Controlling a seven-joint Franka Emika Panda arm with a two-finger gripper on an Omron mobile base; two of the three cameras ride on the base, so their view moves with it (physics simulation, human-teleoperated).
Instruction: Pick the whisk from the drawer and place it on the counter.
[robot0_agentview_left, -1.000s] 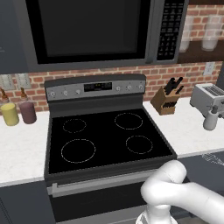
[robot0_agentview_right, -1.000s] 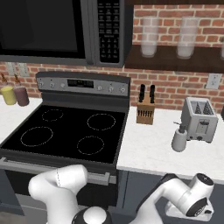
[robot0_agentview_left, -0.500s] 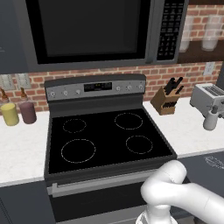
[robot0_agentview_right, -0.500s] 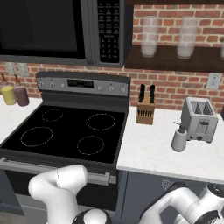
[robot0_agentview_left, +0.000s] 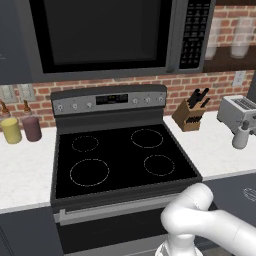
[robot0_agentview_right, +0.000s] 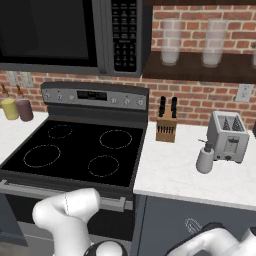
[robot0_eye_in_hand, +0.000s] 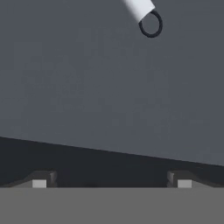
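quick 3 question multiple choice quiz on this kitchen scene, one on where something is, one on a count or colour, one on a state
1. The knife block stands:
A. between the stovetop and the toaster
B. left of the jars
C. on the shelf

2. Ring marks on the stovetop:
A. two
B. four
C. six

3. The gripper in the hand view is:
A. shut on the whisk
B. open, holding nothing
C. shut on a knife

Answers: 1 A, the block sits on the counter with the toaster to its right. 2 B, four rings show. 3 B, the fingertips stand wide apart, and the whisk handle end lies far from them.
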